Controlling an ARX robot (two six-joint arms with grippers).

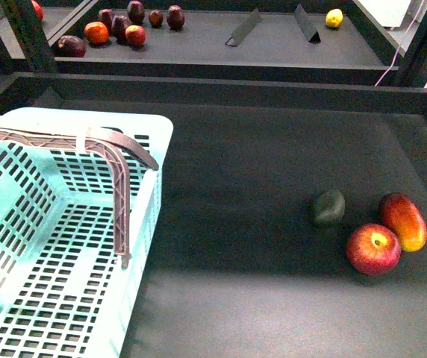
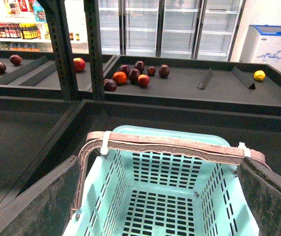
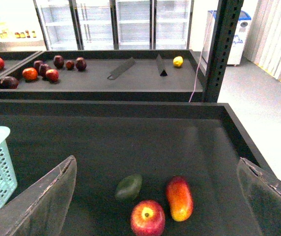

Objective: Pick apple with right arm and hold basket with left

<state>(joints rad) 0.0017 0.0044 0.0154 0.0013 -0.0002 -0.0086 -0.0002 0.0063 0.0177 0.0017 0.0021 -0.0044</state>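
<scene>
The red apple (image 1: 373, 248) with a yellowish stem dimple rests on the dark shelf floor at the right; the right wrist view shows the apple (image 3: 148, 218) below and between my wide-open right gripper (image 3: 162, 194) fingers, untouched. The pale mint basket (image 1: 19, 298) with a brownish lattice handle (image 1: 116, 186) fills the lower left. In the left wrist view my left gripper (image 2: 165, 196) is open above the basket (image 2: 145, 196), its fingers flanking the handle (image 2: 175, 146) without touching it. Neither arm appears in the front view.
An elongated red-and-yellow fruit (image 1: 403, 221) and a small dark green fruit (image 1: 328, 207) lie right beside the apple. The back shelf (image 1: 198, 45) holds several dark red fruits (image 1: 120, 26), two dividers and a yellow fruit (image 1: 334, 18). Raised shelf walls (image 1: 221, 86) border the floor.
</scene>
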